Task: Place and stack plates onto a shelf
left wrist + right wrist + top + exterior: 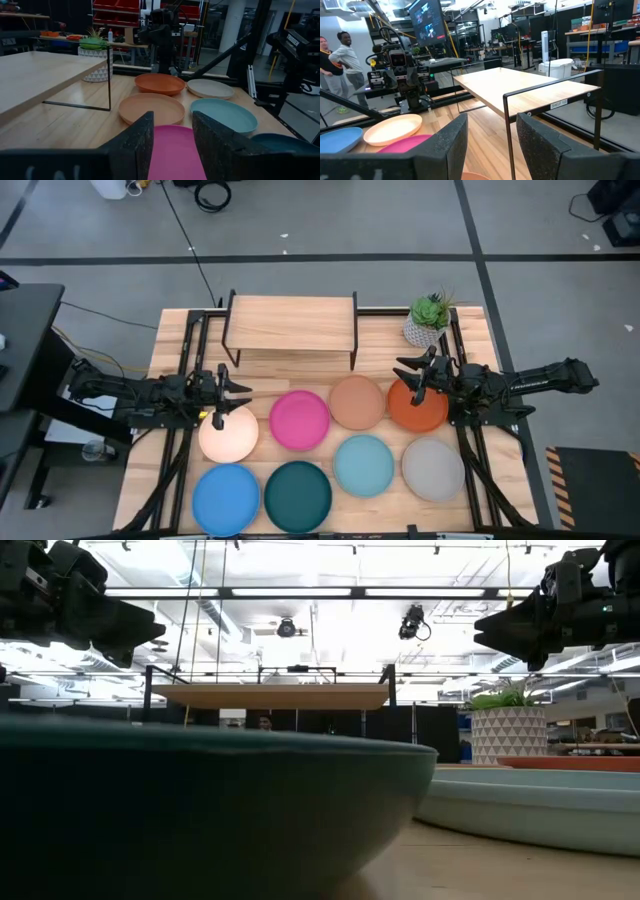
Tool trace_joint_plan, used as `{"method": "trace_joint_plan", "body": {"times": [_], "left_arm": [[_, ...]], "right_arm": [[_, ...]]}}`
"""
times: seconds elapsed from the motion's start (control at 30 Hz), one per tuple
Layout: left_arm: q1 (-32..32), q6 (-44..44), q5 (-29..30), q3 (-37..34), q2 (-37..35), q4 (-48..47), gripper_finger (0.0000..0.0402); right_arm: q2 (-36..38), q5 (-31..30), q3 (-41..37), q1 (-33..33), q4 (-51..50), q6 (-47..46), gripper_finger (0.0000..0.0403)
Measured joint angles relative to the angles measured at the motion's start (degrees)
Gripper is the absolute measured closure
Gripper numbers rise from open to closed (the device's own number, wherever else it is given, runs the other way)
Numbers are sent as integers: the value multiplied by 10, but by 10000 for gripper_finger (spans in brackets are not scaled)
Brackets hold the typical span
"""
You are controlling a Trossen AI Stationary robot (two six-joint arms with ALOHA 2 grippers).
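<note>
- Left end effector [228, 392]: fingers parted, holding nothing, poised above the far rim of the cream plate [228, 434].
- Right end effector [414, 377]: likewise parted and empty, over the far edge of the orange plate [418, 404].
- Beyond both: the shelf [291, 320], its top bare; no plate placed yet.
- Advised approach, as a judgement: descend on a rim, not the centre, since shallow plates offer only the lip to pinch.
- Lift clear of neighbouring pink plate [299, 420] and tan plate [357, 401] before carrying across the bench [176, 330].
</note>
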State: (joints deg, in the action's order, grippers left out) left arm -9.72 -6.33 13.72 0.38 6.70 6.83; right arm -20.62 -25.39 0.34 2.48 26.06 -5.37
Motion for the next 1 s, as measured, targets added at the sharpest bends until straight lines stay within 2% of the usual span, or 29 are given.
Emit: {"method": "trace_joint_plan", "body": {"times": [0.33, 0.63, 1.0], "left_arm": [[0, 3, 0, 0, 0, 4, 260], [0, -5, 0, 0, 0, 127, 260], [0, -18, 0, 0, 0, 143, 260]], "right_arm": [[0, 0, 0, 0, 0, 0, 227], [0, 0, 0, 0, 12, 0, 227], [-2, 17, 0, -1, 54, -40, 227]]}}
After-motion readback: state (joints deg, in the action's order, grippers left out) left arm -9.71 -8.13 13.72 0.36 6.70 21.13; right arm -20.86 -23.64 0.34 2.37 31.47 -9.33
